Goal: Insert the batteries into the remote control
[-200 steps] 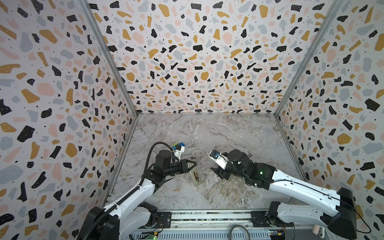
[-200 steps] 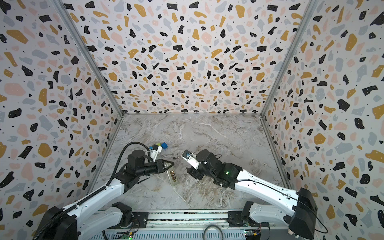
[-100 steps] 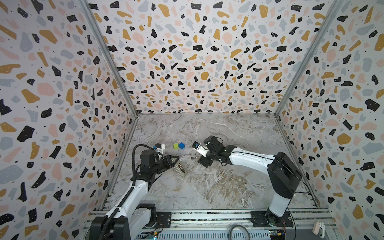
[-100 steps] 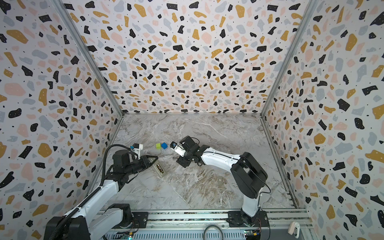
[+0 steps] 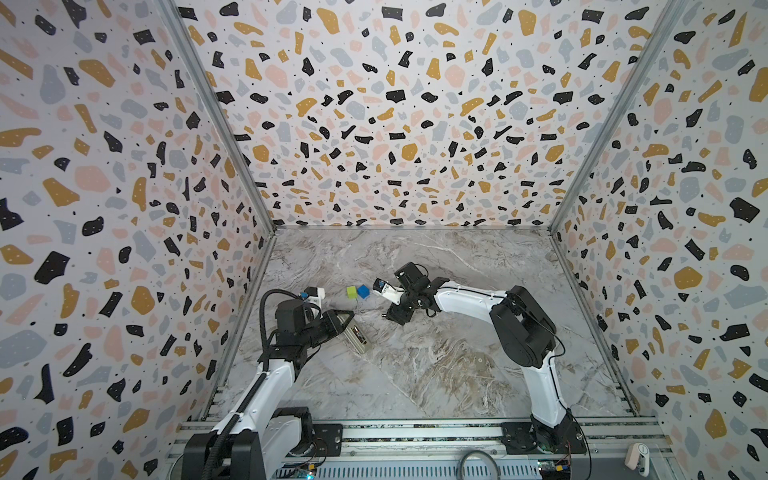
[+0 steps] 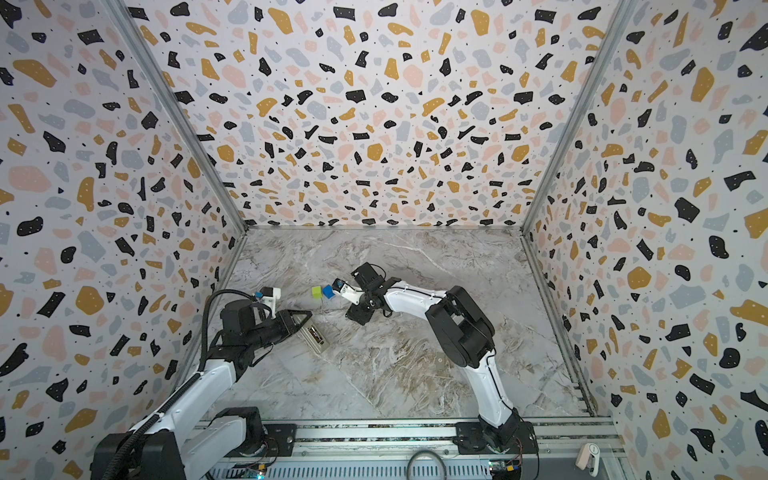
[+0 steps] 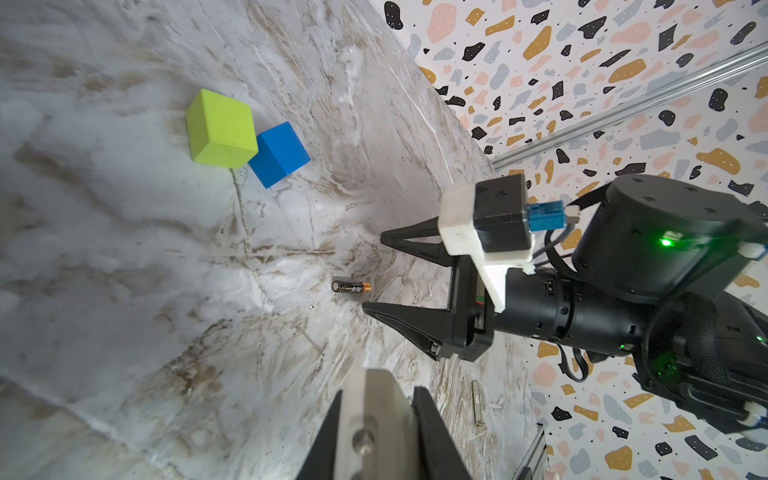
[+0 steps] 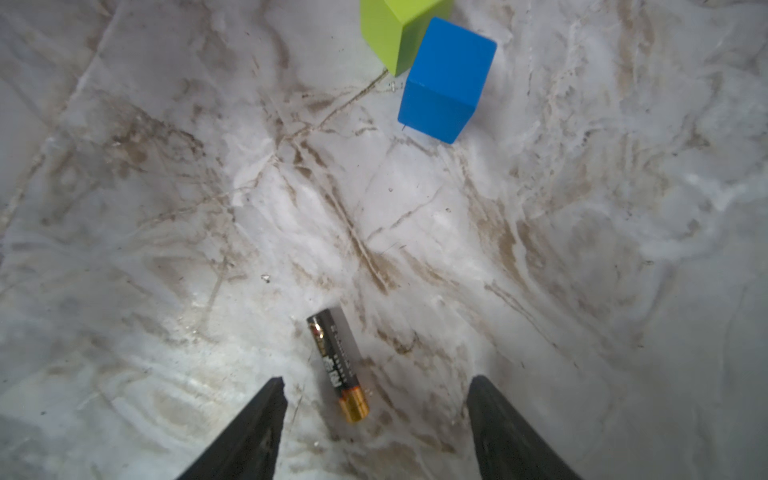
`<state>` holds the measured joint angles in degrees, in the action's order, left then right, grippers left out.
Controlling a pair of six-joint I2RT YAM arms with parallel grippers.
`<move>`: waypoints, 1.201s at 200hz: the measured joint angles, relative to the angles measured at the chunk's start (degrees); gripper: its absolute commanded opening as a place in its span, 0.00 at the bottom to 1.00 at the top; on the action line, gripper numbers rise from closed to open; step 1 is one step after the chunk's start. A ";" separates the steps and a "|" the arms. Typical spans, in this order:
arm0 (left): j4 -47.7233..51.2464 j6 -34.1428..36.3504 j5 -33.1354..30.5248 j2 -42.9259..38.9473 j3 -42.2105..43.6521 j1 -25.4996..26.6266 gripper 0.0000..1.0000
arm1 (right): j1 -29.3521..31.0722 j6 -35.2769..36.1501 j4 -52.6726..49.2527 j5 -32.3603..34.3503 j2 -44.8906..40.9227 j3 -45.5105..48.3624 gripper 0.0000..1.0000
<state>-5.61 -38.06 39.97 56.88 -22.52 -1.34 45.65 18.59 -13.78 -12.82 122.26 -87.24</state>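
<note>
Here, the battery point(image 8: 337, 365) lies on the marble surface point(image 8: 166, 208), its gold end between the right hand's point(image 8: 376, 384) spread fingertips.
The right hand is released and touches nothing. The green cube point(image 8: 390, 29) and blue cube point(image 8: 444, 79) sit farther ahead. The left hand point(image 5: 347, 324) is clenched on the remote control point(image 5: 357, 340), left of the battery.

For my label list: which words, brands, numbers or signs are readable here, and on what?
Nothing is legible.
Slim dark battery with a gold end: white print along its side, too blurred to read.
White rectangular remote control held by the left end effector: any marks too small to read.
Green cube, blue cube: no print shows.
</note>
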 measured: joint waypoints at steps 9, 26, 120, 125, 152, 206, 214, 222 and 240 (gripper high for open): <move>-0.02 0.00 0.00 0.00 0.00 0.00 0.00 | -0.26 0.11 -0.24 -0.81 0.61 -0.37 0.67; -0.02 0.00 0.00 0.02 0.00 0.00 0.00 | -0.63 0.31 -0.90 -2.34 1.64 -1.03 0.64; -0.57 0.00 0.00 0.02 0.00 -0.11 0.00 | -0.68 1.11 -2.14 -6.27 3.06 -1.92 0.27; -0.63 0.00 0.00 0.02 0.00 -0.11 0.00 | -0.68 1.11 -2.23 -6.25 3.06 -1.92 0.24; -0.96 -0.02 0.00 0.02 0.00 -0.11 0.00 | -0.68 1.20 -2.67 -6.08 3.06 -1.97 0.13; -1.16 -0.13 -0.11 -1.20 0.04 -0.11 0.00 | -0.28 -2.36 -2.67 -3.48 -0.83 2.97 0.01; -1.55 -0.33 -0.11 -1.84 0.20 -0.11 0.00 | -0.15 -3.78 -2.93 -2.82 -2.99 5.55 0.00; -2.23 -0.59 -0.11 -2.47 0.48 -0.11 0.00 | 0.02 -5.57 -3.26 -2.19 -5.29 8.02 0.00; -3.98 -1.81 0.02 -3.65 1.57 -0.09 0.00 | 0.85 -9.29 -3.74 -0.48 -11.47 13.57 0.00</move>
<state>-9.58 -39.88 39.99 53.23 -20.95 -1.43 46.50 9.30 -17.52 -13.30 110.78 -73.67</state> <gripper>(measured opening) 0.234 0.123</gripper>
